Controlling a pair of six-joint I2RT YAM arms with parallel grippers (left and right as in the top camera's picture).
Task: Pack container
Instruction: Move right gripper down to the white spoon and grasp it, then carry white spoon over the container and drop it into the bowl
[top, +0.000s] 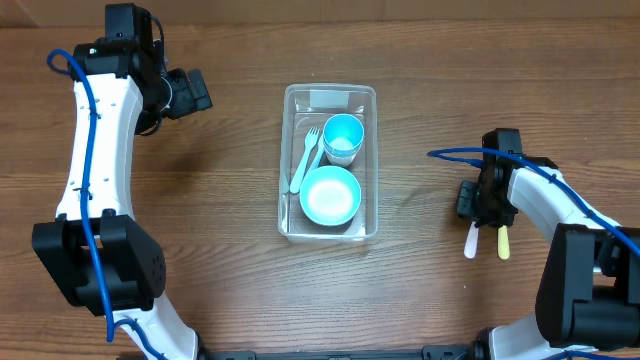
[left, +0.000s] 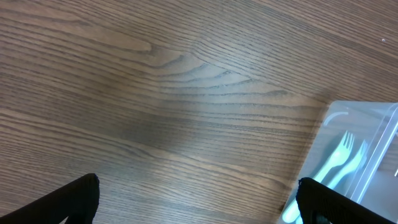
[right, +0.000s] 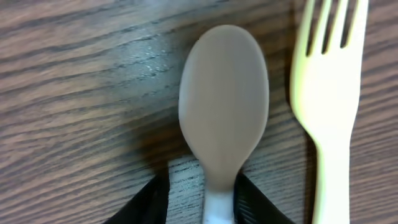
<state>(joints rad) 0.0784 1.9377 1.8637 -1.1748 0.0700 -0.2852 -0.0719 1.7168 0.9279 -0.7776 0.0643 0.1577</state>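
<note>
Where it sits mouth-up, the container runs lengthwise near to far.

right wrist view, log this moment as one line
right claw: astride white spoon neck, grip unconfirmed | yellow fork: beside spoon | left claw: open, empty | container: partly packed

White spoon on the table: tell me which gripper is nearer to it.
Right. The right gripper sits over the white spoon, fingers flanking its neck. The left gripper is far across the table, beyond the container.
</note>
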